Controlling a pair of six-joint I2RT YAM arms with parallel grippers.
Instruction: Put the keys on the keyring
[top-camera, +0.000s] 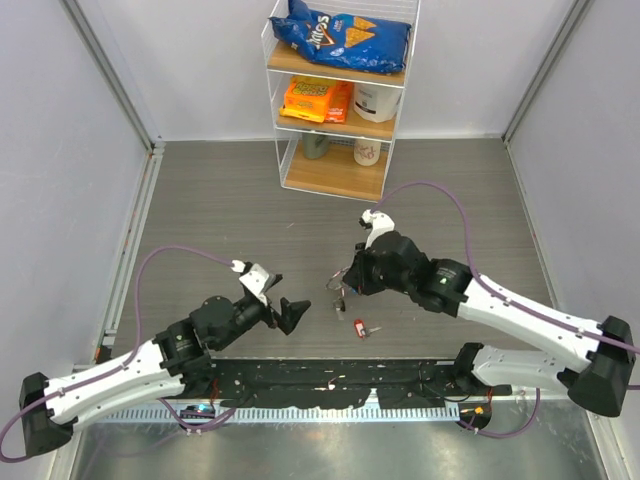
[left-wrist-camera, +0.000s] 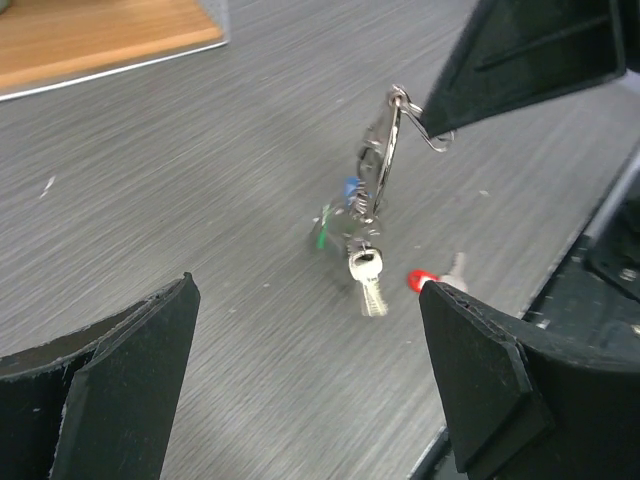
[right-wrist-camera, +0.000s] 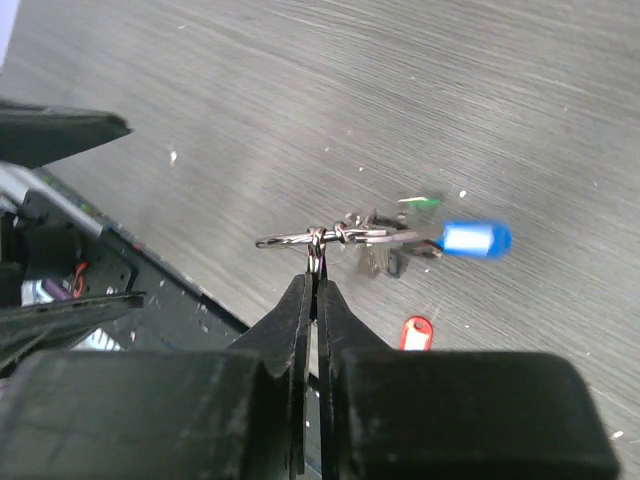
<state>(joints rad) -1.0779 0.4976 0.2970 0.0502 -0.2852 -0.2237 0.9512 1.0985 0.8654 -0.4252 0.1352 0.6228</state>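
The right tool (right-wrist-camera: 313, 292) has its fingers pressed together on the keyring (right-wrist-camera: 330, 237). It pinches the wire at the rim, and the ring hangs below it over the tabletop (top-camera: 220, 200). A blue key (right-wrist-camera: 475, 239), a blurred green key (right-wrist-camera: 425, 202) and a plain silver key (left-wrist-camera: 368, 282) dangle from the ring. Whether the lowest one touches the tabletop cannot be told. A red key (top-camera: 360, 327) lies loose on the tabletop, at about 5 o'clock from the ring in the top view, near it but apart. The left tool (top-camera: 287, 310) is spread wide and holds nothing. It sits at roughly 8 o'clock from the ring, pointing toward it with a gap between them. At 12 o'clock, well apart at the back, stands a shelf (top-camera: 335, 172) carrying snack bags and cups.
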